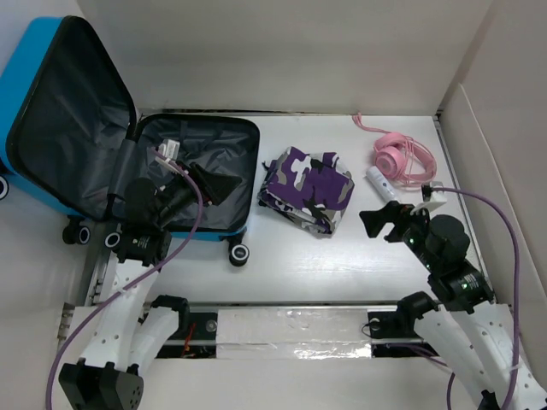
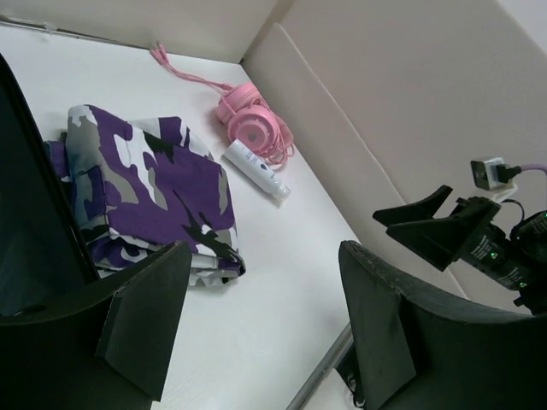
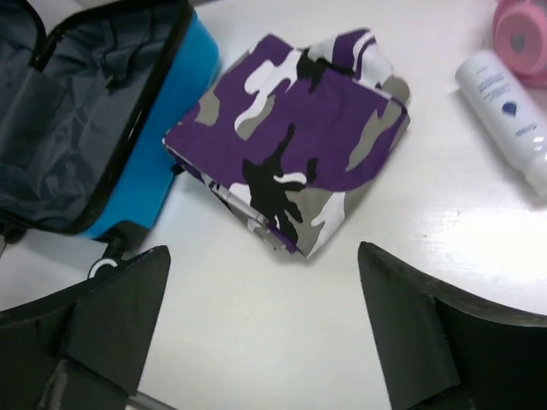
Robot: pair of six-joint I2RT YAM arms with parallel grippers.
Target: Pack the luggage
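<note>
The blue luggage (image 1: 34, 77) lies open at the left, with its lid raised and its base (image 1: 244, 224) flat, showing dark grey lining. It also shows in the right wrist view (image 3: 141, 141). The folded purple camouflage cloth (image 1: 308, 188) lies on the table just right of the base and shows in both wrist views (image 2: 145, 184) (image 3: 299, 128). My left gripper (image 1: 215, 181) is open and empty above the base (image 2: 265, 256). My right gripper (image 1: 382, 218) is open and empty above the table, right of the cloth (image 3: 263, 252).
Pink headphones (image 1: 402, 158) and a white bottle (image 1: 380, 182) lie at the back right, also in the left wrist view (image 2: 252, 128) (image 2: 256, 169). A small white camera mount sits on my left gripper. A caster wheel (image 1: 239, 254) sticks out front. White walls enclose the table.
</note>
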